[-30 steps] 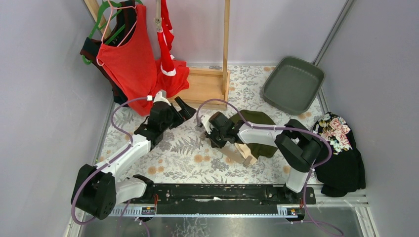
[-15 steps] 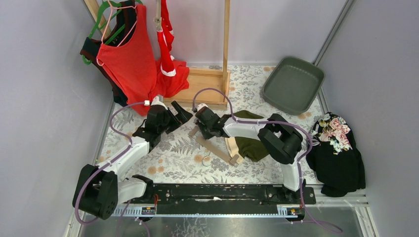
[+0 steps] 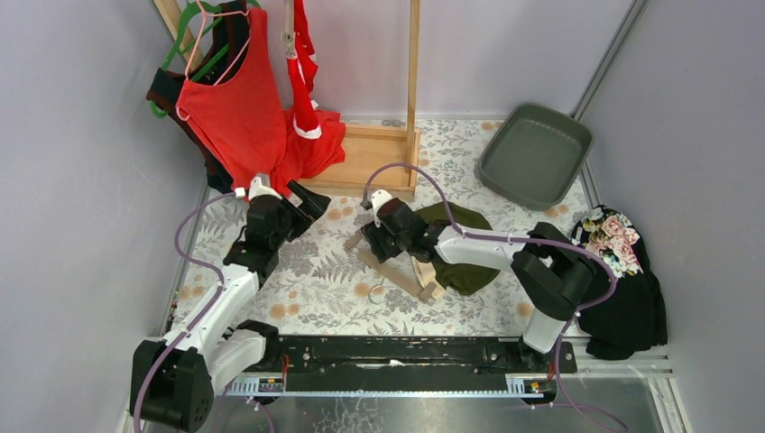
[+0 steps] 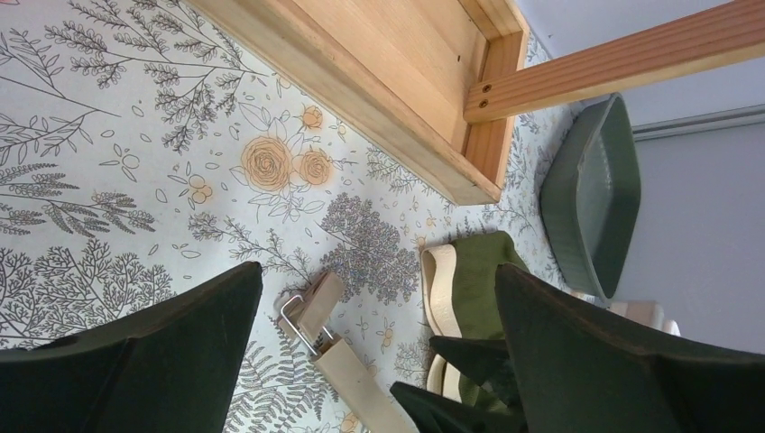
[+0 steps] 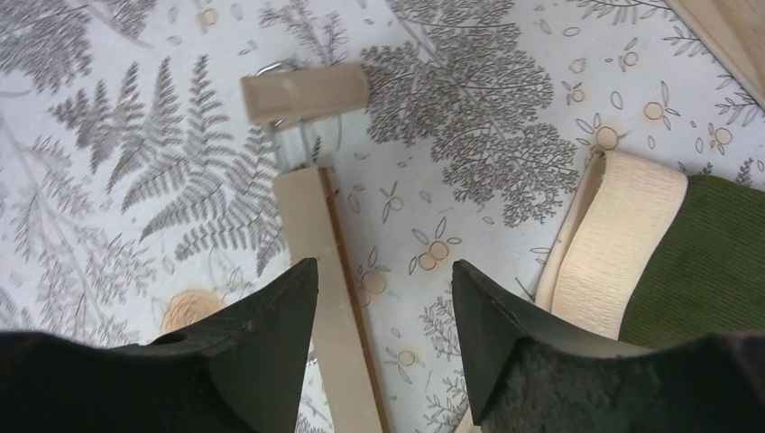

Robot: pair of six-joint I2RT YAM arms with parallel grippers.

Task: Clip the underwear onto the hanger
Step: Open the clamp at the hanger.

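As right jaws gape, olive briefs (image 5: 713, 262) beside

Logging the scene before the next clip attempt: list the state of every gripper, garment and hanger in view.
wooden hanger: flat on the table, its visible clip holding nothing.
olive green briefs: lying on the table beside the wooden hanger.
red briefs: hanging at the rack.
red tank top: hanging at the rack.
left gripper: open, empty, above the table.
right gripper: open, empty, over the wooden hanger.
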